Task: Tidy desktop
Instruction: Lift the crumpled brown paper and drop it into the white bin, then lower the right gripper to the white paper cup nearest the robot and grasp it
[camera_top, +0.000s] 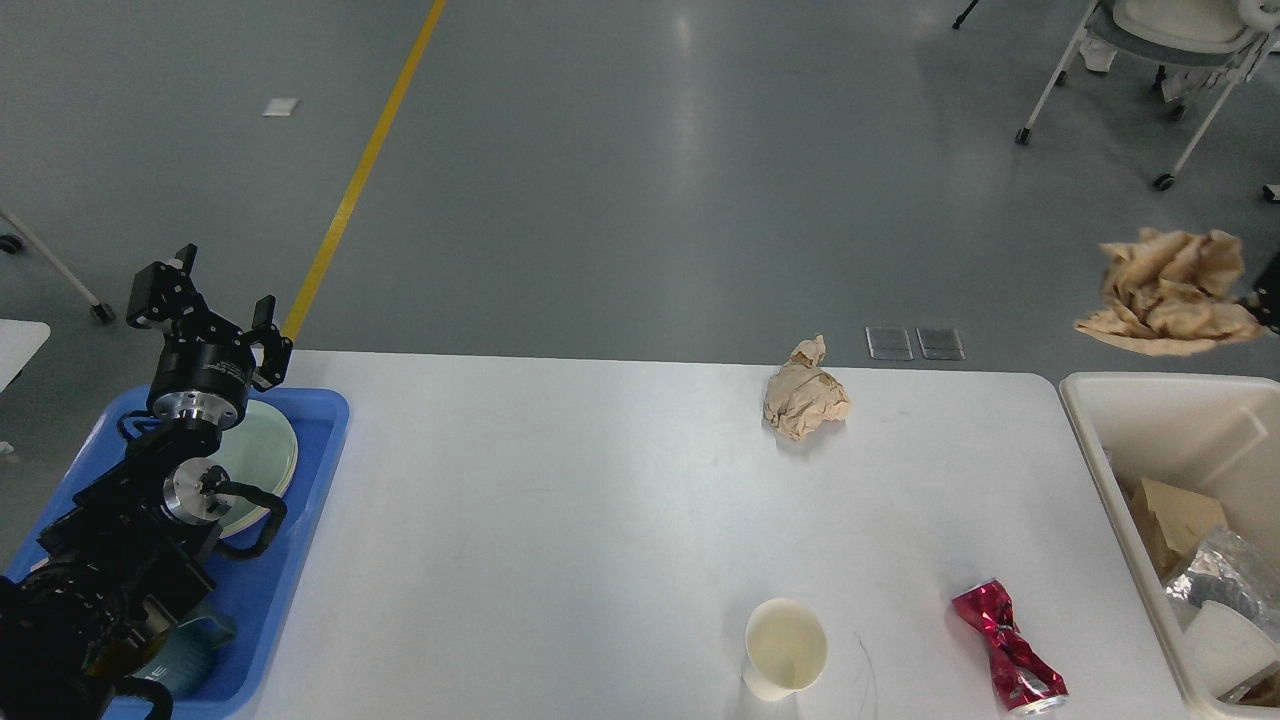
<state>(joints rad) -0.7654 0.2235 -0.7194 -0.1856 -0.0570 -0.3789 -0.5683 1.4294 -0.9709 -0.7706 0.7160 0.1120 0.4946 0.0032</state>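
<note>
The white desktop (560, 520) holds a small crumpled brown paper ball (805, 395) at the back, a cream paper cup (787, 650) at the front and a crushed red can (1010, 650) to the cup's right. A large crumpled brown paper (1165, 290) hangs in the air above the far end of the cream bin (1150, 420). Only a dark sliver of my right gripper (1262, 305) shows at the right edge, touching that paper. My left gripper (205, 310) is open and empty, raised above the blue tray (325, 430).
The blue tray at the left holds a pale green plate (265, 455) and a teal mug (185, 665). The cream bin at the right holds cardboard, foil and other scraps. A wheeled chair (1150, 40) stands on the floor at the back right.
</note>
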